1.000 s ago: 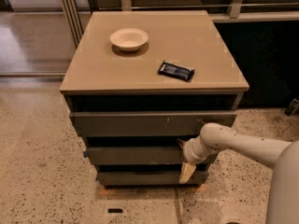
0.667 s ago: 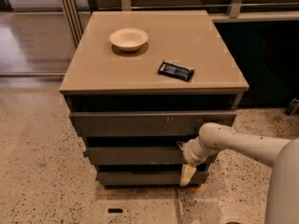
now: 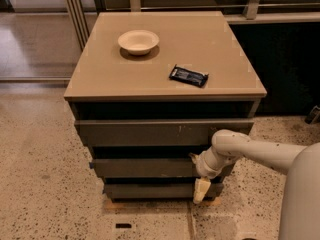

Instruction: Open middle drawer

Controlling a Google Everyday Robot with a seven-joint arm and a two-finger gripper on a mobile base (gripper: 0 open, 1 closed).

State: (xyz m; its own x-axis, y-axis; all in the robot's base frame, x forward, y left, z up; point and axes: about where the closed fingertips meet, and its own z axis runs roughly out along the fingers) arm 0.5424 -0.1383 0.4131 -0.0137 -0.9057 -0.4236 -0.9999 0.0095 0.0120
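The middle drawer (image 3: 145,168) lies between the scratched upper front (image 3: 160,132) and the small bottom front (image 3: 150,190), with a dark gap along its top edge. The tool (image 3: 201,191) hangs at that drawer's right end, at about 5 o'clock on the table (image 3: 100,79), its pale tip reaching down over the bottom front; it is wide apart. Speckled floor (image 3: 45,184) spreads from 6 to 9 o'clock, and the bowl (image 3: 138,41) and dark packet (image 3: 188,76) sit back from the top's front edge.
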